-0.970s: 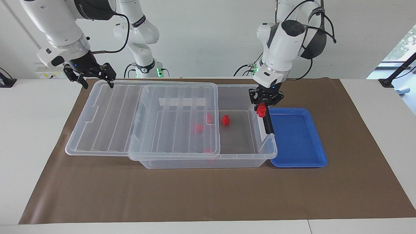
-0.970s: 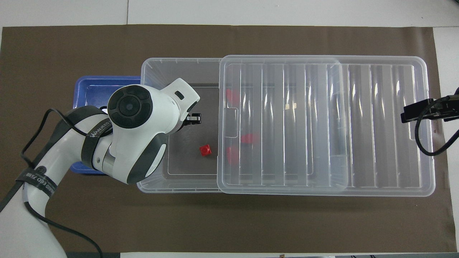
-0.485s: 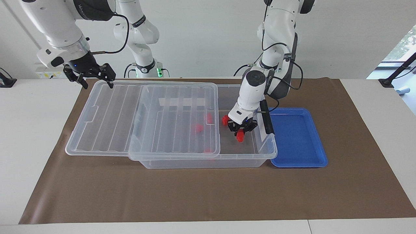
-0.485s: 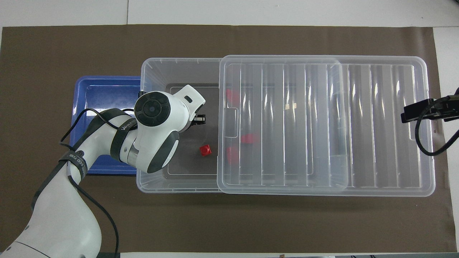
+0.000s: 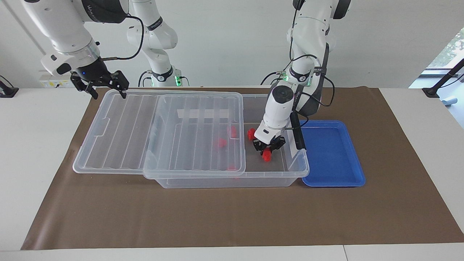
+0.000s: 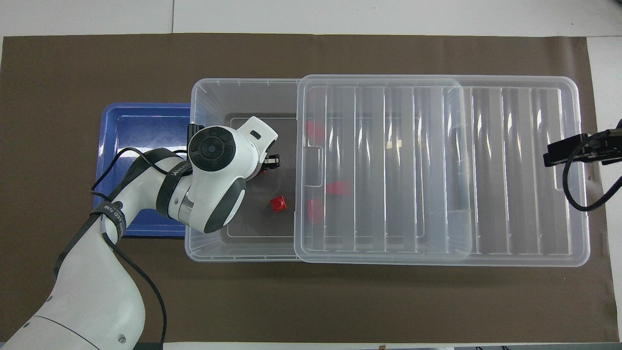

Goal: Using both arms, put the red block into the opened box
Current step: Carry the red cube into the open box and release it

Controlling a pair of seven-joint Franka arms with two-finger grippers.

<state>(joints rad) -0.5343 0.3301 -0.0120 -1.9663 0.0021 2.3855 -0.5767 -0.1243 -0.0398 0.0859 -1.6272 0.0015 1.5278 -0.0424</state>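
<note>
The clear box lies with its ribbed lid slid toward the right arm's end, so the end by the left arm is uncovered. My left gripper reaches down into that uncovered end. A red block is at its tip, just above the box floor. From overhead the left wrist hides that block and most of the gripper. My right gripper hangs open over the lid's end edge and holds nothing.
Another red block lies loose on the uncovered box floor. More red blocks show through the lid. A shallow blue tray sits against the box at the left arm's end.
The left arm carried the red block from above the box's end wall down into the uncovered end and now sits well lower. The right arm has stayed still.
</note>
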